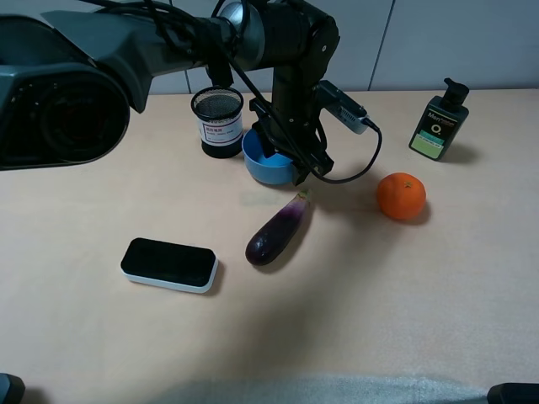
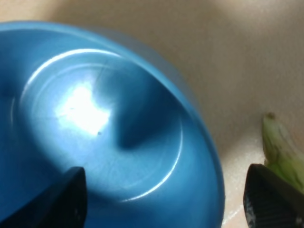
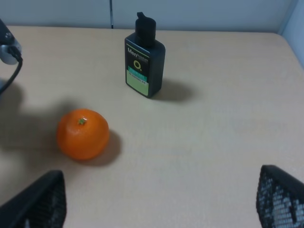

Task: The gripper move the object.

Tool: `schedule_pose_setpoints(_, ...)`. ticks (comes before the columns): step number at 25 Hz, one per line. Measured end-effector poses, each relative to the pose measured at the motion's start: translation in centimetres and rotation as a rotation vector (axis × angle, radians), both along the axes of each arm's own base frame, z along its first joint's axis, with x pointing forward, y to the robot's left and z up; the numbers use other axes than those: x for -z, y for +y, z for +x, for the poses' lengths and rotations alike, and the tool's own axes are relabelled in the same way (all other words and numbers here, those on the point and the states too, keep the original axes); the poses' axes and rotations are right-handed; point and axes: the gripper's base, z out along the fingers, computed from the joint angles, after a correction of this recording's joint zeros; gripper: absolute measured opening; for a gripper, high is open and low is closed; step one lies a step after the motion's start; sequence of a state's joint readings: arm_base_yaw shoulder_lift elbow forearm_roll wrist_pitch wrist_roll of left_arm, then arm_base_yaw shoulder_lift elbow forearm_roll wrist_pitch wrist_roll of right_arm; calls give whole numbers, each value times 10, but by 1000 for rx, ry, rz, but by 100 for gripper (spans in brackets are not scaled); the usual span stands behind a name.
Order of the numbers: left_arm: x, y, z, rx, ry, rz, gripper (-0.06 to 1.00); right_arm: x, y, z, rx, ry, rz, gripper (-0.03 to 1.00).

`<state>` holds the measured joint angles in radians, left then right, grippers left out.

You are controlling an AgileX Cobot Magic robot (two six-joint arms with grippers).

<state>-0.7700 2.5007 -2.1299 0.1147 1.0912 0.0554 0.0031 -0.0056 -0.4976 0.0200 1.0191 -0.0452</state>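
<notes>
At the lower left of the overhead frame, nearest the camera, a flat black rectangular device with a white rim [image 1: 168,265] lies on the beige table [image 1: 379,320]. Past it, near the centre, a glossy purple eggplant with a green stem [image 1: 278,231] lies slanted. A round orange tangerine [image 1: 401,196] sits to the right, well apart. Just beyond the eggplant's stem stands the small round blue plastic bowl [image 1: 257,168], upright on the table. The left arm's dark two-finger gripper [image 1: 285,164] is lowered over it. In its wrist view the gripper [image 2: 166,199] is spread wide. One finger is over the bowl's [image 2: 95,118] inside, the other outside the rim, beside the green stem [image 2: 280,147]. It grips nothing. At the bowl's upper left, just beside it, stands a black mesh cup with a white label [image 1: 217,122]. At the upper right stands a dark pump bottle with a green label [image 1: 438,122]. The right gripper [image 3: 156,204] hangs spread wide over bare table, empty.
</notes>
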Motion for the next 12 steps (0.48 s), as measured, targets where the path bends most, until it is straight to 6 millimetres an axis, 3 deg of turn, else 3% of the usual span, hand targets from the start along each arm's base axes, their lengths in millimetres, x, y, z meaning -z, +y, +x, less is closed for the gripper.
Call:
schedule_pose_setpoints(8, -2, 0, 0, -4, -1, -5, 69, 0, 0, 0, 0, 0, 0, 61)
schedule_pose_setpoints(12, -19, 0, 0, -5, -25, -29, 69, 0, 0, 0, 0, 0, 0, 61)
